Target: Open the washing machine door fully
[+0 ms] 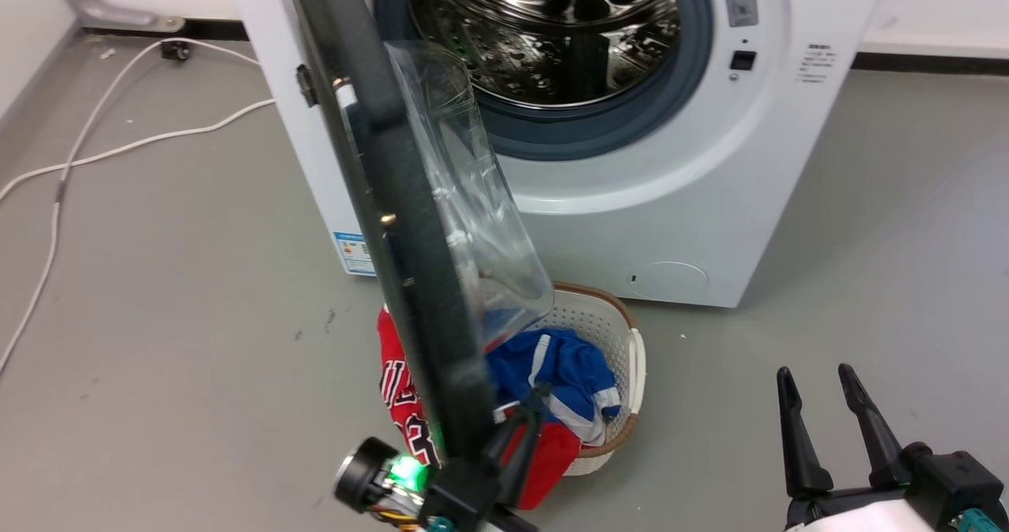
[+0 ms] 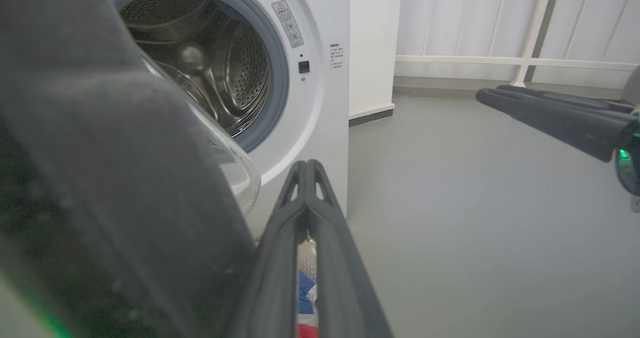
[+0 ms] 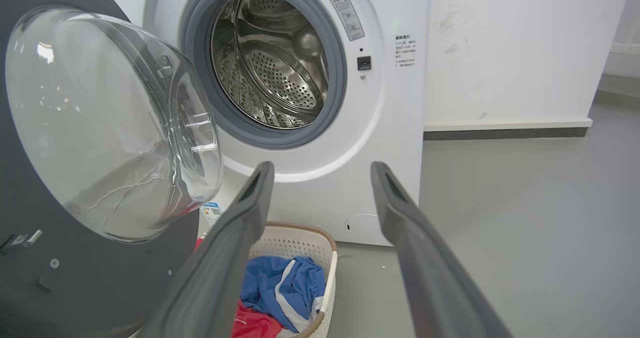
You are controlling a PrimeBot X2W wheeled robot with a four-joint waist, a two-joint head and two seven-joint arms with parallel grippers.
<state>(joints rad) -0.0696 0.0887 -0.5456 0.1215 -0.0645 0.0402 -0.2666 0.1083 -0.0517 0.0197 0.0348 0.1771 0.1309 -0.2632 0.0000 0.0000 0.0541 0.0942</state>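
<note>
The white washing machine [image 1: 670, 225] stands at the back with its steel drum exposed. The washing machine door [image 1: 410, 225], black-rimmed with a clear glass bowl [image 1: 473, 201], stands swung out edge-on toward me. My left gripper [image 1: 534, 410] is shut with nothing between its fingers, close beside the door's lower rim on its bowl side; whether it touches the door I cannot tell. In the left wrist view the left gripper [image 2: 307, 170] points at the washer, with the door [image 2: 100, 188] at the left. My right gripper [image 1: 814, 374] hangs open over the floor, apart from the door [image 3: 75, 288].
A white perforated basket [image 1: 615, 335] with blue and red clothes sits on the floor under the door, in front of the washer. White cables [image 1: 118, 146] trail over the grey floor at the left. Open floor lies to the washer's right.
</note>
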